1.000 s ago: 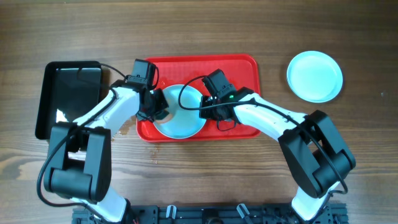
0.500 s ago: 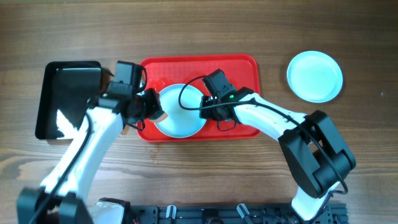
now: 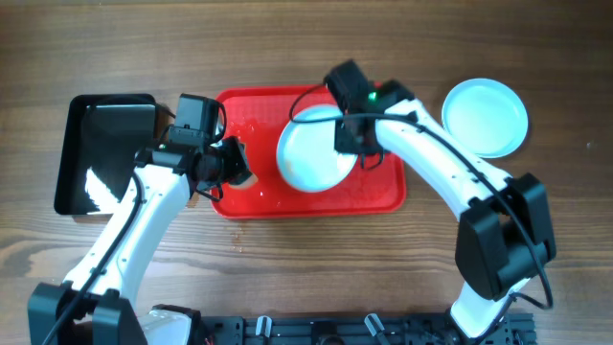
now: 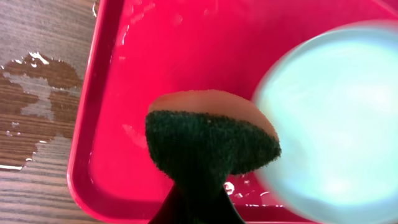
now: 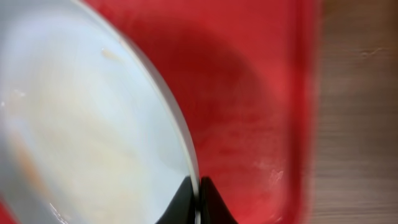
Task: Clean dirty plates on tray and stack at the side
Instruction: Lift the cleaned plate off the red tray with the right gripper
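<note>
Brown wood tbl (image 3: 287, 48), wet patch (image 4: 37, 93)

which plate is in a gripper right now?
The plate over the red tray, rim pinched by the right gripper; the other plate sits on the table.

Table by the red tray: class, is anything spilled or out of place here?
Yes. A puddle of liquid lies on the wooden table, just outside the rim of the tray in the left wrist view. Droplets also glisten inside the tray.

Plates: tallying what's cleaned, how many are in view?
2. One plate is held by the right hand over the red tray; the other lies on the table right of it. More may hide underneath.
</note>
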`<state>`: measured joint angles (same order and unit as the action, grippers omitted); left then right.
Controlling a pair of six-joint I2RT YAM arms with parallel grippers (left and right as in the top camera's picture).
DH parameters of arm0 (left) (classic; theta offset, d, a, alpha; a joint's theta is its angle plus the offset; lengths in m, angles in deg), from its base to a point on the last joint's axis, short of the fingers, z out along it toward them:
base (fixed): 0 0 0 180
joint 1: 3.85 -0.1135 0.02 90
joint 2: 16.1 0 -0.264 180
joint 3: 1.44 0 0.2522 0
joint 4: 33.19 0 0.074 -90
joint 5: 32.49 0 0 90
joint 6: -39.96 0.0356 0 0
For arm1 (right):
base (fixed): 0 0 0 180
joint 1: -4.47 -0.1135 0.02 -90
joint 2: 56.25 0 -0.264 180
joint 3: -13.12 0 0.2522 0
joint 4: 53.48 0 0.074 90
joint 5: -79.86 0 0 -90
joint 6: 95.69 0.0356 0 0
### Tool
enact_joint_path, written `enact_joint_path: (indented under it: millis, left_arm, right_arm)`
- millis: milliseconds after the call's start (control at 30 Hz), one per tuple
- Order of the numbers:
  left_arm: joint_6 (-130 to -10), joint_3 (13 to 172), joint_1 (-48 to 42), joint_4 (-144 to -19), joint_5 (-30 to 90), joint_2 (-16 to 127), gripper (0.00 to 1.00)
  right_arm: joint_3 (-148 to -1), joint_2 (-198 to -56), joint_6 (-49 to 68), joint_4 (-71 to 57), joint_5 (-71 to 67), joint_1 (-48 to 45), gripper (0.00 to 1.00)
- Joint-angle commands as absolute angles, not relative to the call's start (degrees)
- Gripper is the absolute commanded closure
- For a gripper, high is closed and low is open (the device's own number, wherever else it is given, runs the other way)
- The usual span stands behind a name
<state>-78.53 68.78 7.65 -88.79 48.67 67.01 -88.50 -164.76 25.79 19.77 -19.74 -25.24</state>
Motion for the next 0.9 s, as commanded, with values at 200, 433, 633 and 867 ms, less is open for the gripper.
enact_joint_path:
  millis: [200, 433, 633, 867]
  left_arm:
    - [-77.24, 68.57, 7.22, -85.53, 49.21, 72.71, 0.96]
    - [-77.24, 68.57, 7.22, -85.29, 49.21, 73.70, 0.96]
    - [-77.24, 68.57, 7.22, -85.32, 49.21, 73.70, 0.96]
    - [-77.24, 68.57, 7.22, -85.38, 49.21, 73.70, 0.96]
  right_arm:
    - [-100.17, -162.51, 15.87, 27.38, -50.69, -26.77, 0.96]
    - [-100.17, -162.53, 8.28, 27.22, -72.33, -32.52, 0.96]
    - [-100.15, -162.53, -4.04, 21.23, -83.78, -38.73, 0.96]
    - [-100.06, -162.53, -17.49, 9.82, -96.59, -44.04, 0.96]
